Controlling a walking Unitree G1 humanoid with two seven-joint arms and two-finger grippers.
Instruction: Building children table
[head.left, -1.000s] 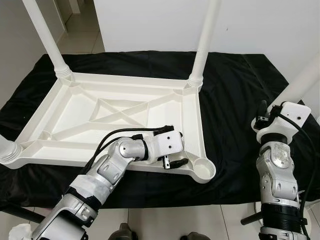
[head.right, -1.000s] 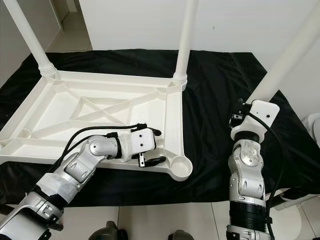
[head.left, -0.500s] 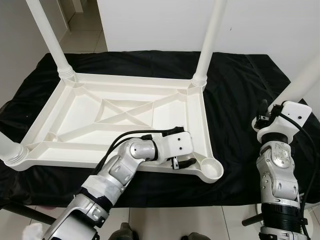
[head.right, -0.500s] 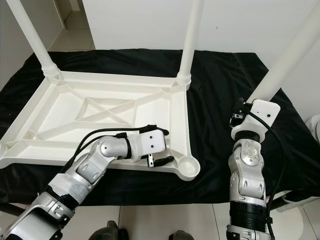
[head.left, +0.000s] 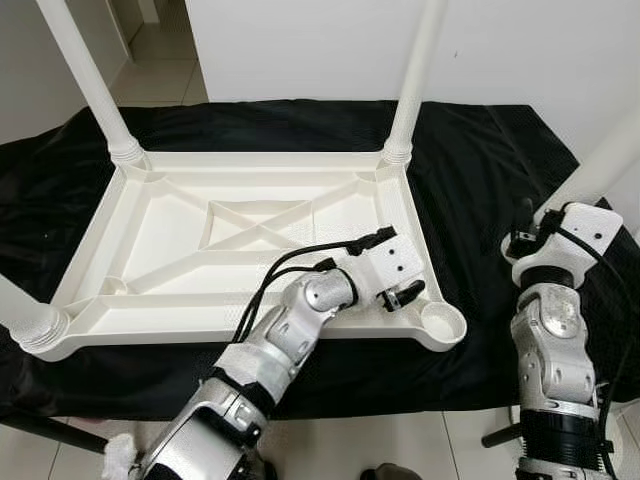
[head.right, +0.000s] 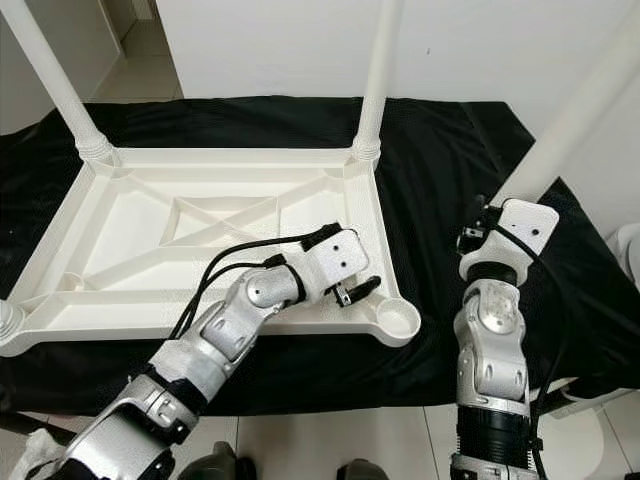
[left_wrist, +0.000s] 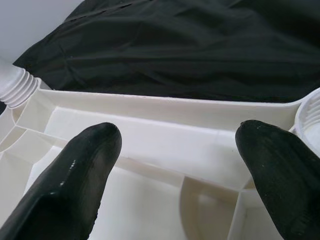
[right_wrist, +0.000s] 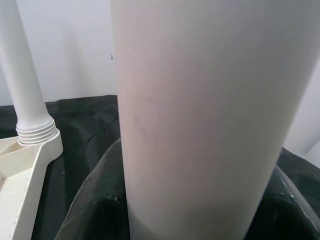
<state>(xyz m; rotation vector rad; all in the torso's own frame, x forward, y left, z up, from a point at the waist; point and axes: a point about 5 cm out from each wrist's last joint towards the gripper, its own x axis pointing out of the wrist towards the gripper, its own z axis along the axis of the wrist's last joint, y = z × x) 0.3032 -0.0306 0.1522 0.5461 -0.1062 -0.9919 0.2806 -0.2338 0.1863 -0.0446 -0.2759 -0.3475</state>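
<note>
White tabletop (head.left: 160, 230) with white ribs, upturned on black cloth (head.left: 480, 170) — plain, unpatterned. White legs (head.left: 415, 75), white loose leg (head.right: 575, 110). Silver arms, white wrist housings, black fingers (left_wrist: 85, 165) — glossy. Black cables. Pale tiled floor (head.left: 160, 75), white wall.

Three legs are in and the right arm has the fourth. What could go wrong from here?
1. The empty socket sits at the corner nearest the right gripper, and the loose leg stands close to upright; it may still cross-thread or jam.
2. The left gripper is open at the tabletop rim, not clamped, so the top could slide on the black cloth under pushing.
</note>
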